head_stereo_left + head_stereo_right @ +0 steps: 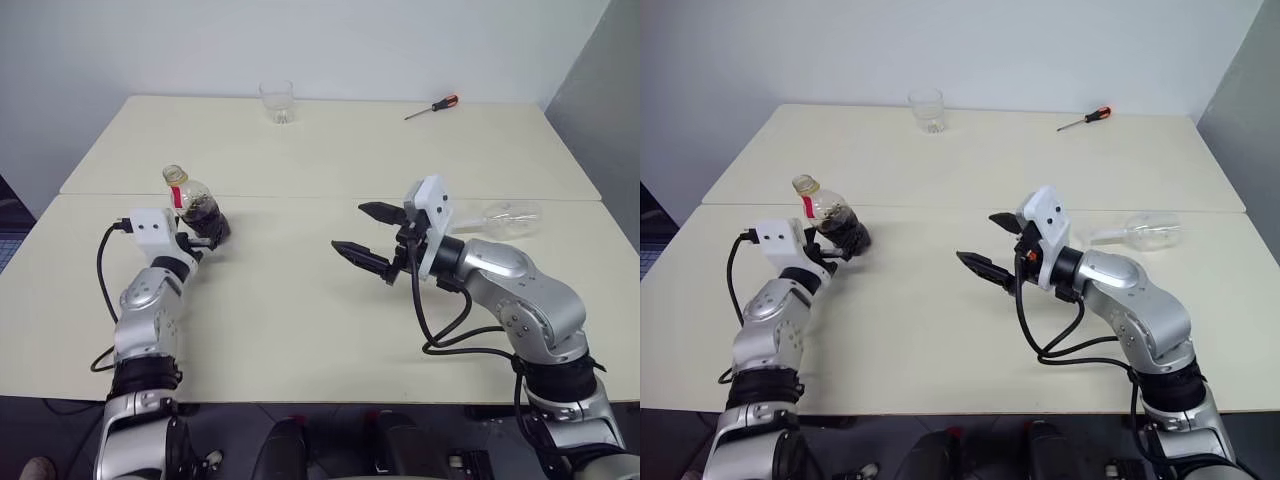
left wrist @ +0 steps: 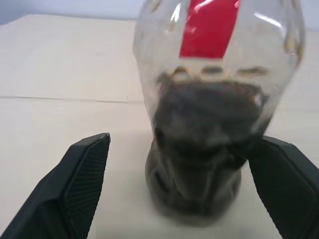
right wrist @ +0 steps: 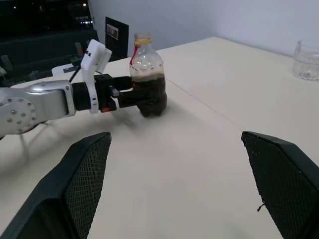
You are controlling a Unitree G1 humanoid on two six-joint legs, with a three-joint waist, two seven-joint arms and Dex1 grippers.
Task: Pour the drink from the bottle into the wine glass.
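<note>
The bottle [image 1: 197, 205] stands upright on the tabletop [image 1: 300, 300], right between the left gripper's [image 1: 208, 240] jaws. Those jaws are wide open on both sides of the bottle's dark lower half, and there is a gap on each side, so nothing is being squeezed. The top is open, with a yellow ring round the neck. The drink [image 2: 199, 144] fills only the lower part of the bottle; the upper part with the red label is clear.

The right gripper [image 1: 362, 238] hangs above the middle of the tabletop with its jaws wide open and nothing in them. The bottle is well off to one side of these jaws.

The wine glass [image 1: 502, 217] is lying on its side, just behind the right arm. It needs to stand up before anything can go in.

The bottle is probably light, and its plastic is thin and bendy. A hard squeeze could dent it or push the drink out. Its smooth sides may be slippery. The fat lower part, where the jaws already are, looks like the best place to hold.

The glass is thin and could break, and it can roll. The bowl or the stem looks like the place to take it, gently.
</note>
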